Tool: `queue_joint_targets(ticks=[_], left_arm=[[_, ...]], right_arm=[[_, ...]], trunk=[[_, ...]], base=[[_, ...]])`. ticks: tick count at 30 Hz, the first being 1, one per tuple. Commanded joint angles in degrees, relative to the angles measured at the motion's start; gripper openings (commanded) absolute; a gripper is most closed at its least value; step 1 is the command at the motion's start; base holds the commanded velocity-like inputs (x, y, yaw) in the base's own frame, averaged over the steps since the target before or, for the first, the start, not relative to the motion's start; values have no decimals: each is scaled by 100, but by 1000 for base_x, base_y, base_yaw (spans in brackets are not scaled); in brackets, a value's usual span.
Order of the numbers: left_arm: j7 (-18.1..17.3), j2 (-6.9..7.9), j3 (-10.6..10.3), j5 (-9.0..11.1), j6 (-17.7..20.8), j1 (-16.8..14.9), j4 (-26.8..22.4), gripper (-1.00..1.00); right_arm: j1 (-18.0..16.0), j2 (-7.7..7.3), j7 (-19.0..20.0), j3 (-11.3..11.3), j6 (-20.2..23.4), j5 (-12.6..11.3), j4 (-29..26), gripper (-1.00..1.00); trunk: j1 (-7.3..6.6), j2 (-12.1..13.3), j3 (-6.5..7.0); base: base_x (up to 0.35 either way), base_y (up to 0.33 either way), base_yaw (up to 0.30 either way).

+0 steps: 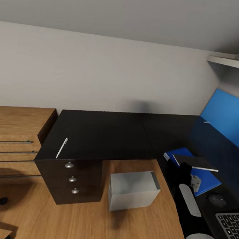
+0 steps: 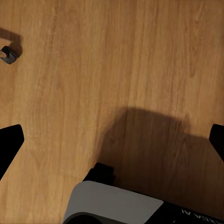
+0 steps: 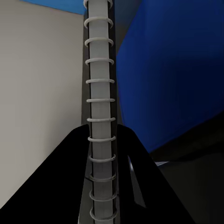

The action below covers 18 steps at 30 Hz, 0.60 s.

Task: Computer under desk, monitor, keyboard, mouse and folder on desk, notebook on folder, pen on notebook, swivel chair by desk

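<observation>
Right gripper clamps the notebook, held above the folder.

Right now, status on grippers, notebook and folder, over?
Right gripper shut on notebook, held above folder on desk. Left gripper open over floor. Pen at desk's far end.

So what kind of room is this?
Likely an attic bedroom workspace: a sloped grey ceiling, a black-topped desk with a keyboard, and a computer on the wood floor.
</observation>
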Motion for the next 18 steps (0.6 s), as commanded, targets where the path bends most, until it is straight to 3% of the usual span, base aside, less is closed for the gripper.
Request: queue_joint_targets(ticks=[1, 12, 18], left_arm=[[46, 7, -24, 24, 25, -4, -11, 100], [45, 7, -24, 18, 25, -4, -11, 100], [39, 10, -29, 19, 23, -4, -11, 100]], right_arm=[[-3, -2, 3, 8, -23, -35, -7, -100], [-3, -2, 2, 8, -17, -35, -7, -100], [-3, -2, 2, 15, -15, -35, -7, -100]], trunk=[[0, -3, -5], [0, -3, -5], [0, -3, -5]], base=[[0, -3, 0], [1, 0, 0], [131, 38, 0]])
